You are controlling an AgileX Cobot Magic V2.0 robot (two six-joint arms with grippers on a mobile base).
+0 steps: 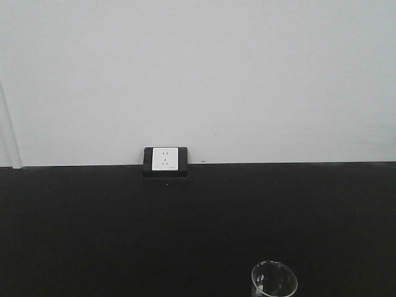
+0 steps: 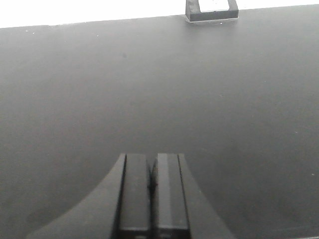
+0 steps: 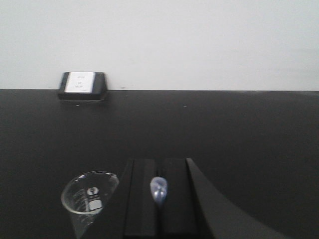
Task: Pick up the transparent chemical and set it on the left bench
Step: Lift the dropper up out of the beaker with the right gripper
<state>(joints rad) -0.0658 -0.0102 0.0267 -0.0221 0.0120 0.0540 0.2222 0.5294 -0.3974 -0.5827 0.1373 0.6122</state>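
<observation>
transparent chemical: only its clear, rounded bulb shows, a pale bluish blob sitting in the seam between the two dark fingers of the right tool, above the bench; the slim stem is hidden by the fingers, so which way it runs cannot be told.
wall: plain white, filling the upper half of the front view and rising straight from the back edge of the bench.
bench: matt black and flat, stretching across all three views.
right tool: fingers drawn narrow, pinching the bulb of the transparent chemical between them; it hangs over the bench with the beaker just beside it on its left.
left tool: fingers pressed together with only a thin dark seam between them, nothing gripped; bare bench lies under and ahead of it.
beaker: clear glass, upright on the bench, spout turned toward the right tool, white printed marks on its side; in the front view only its round rim shows at the bottom edge, right of centre.
socket box: a dark block with a white face, standing on the bench against the wall.
clear strip: a transparent upright shape at the far left edge of the front view; what it is cannot be told.
</observation>
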